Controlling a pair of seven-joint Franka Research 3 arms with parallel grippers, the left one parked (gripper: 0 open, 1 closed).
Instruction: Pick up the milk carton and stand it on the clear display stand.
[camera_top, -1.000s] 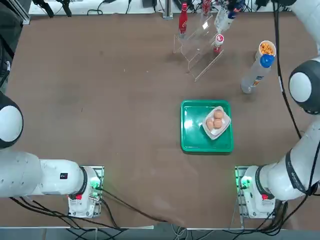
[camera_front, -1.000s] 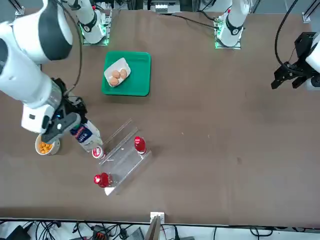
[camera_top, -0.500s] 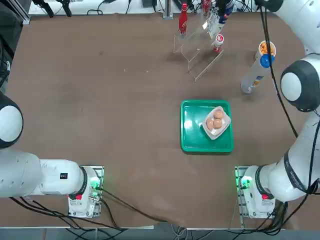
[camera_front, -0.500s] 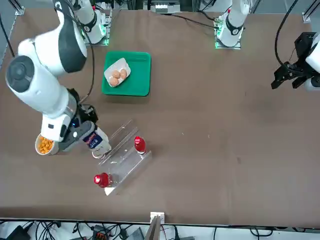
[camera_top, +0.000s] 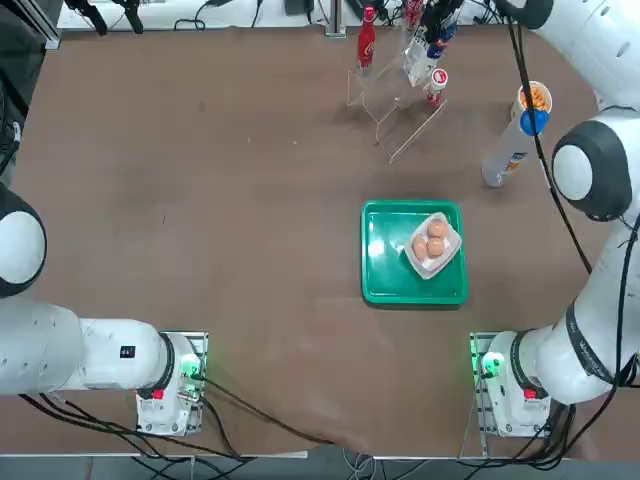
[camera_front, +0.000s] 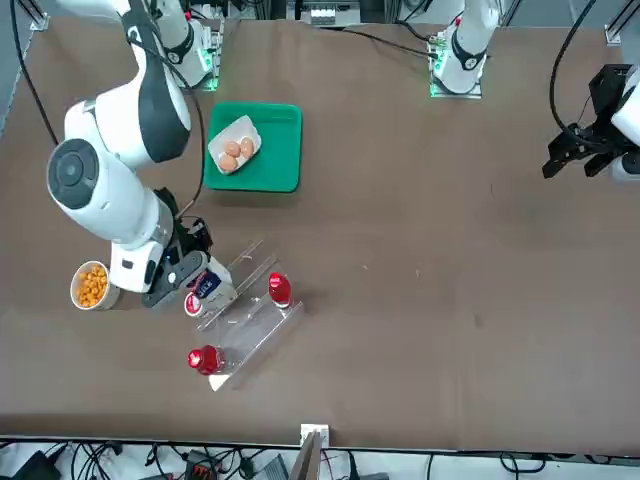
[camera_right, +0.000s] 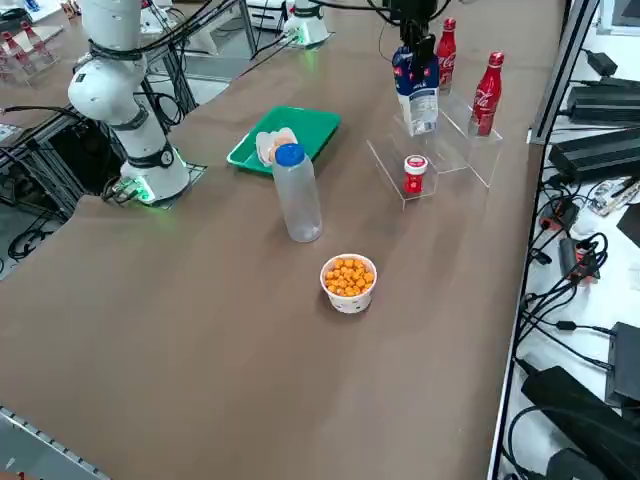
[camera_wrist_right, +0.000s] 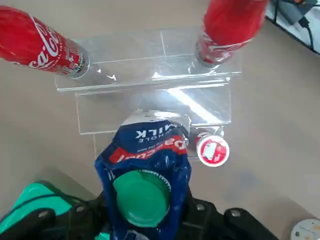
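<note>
Gripping milk carton over clear display stand, right gripper's fingers seemingly hidden.

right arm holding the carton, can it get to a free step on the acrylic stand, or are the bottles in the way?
Probably yes. The right gripper holds the milk carton above the clear display stand; the two red bottles stand on the highest step, the small red can low at one end, leaving the middle free.

White, rounded right arm with grey joint caps, black cables, green-lit base, black pincer.
</note>
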